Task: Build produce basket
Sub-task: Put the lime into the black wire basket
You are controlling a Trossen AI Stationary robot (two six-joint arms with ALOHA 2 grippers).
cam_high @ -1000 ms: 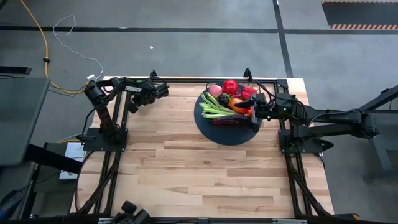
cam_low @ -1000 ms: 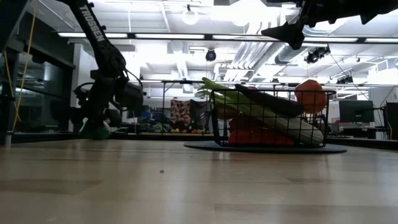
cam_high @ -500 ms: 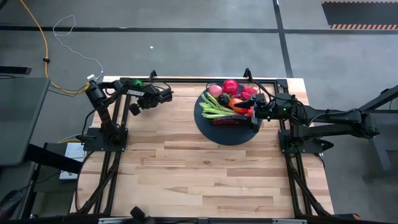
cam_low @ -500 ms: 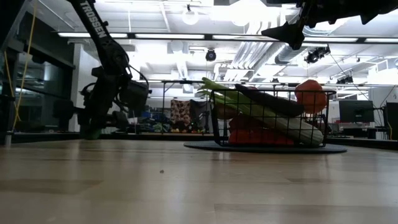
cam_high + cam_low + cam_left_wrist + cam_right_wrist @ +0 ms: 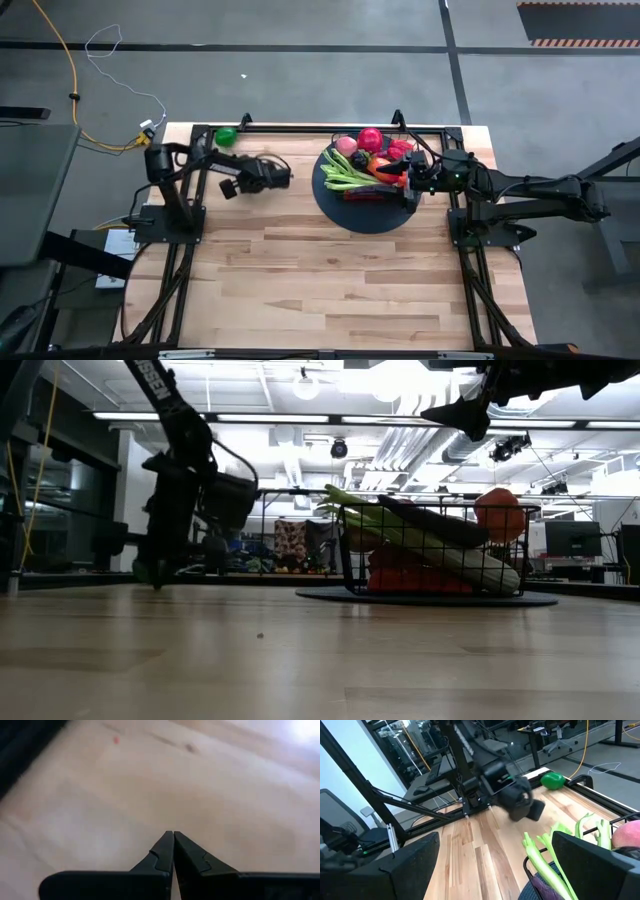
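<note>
left arm (image 5: 512,795) smeared with blur in the right wrist view, basket (image 5: 540,870) cut off at that frame's edge, lower produce (image 5: 420,580) half-hidden behind wire mesh

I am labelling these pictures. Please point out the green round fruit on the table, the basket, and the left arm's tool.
green round fruit (image 5: 226,135): high view, middle of its top.
basket (image 5: 349,550): low view, mesh wall at its near corner.
left tool (image 5: 173,851): left wrist view, seam between the shut fingertips.
</note>
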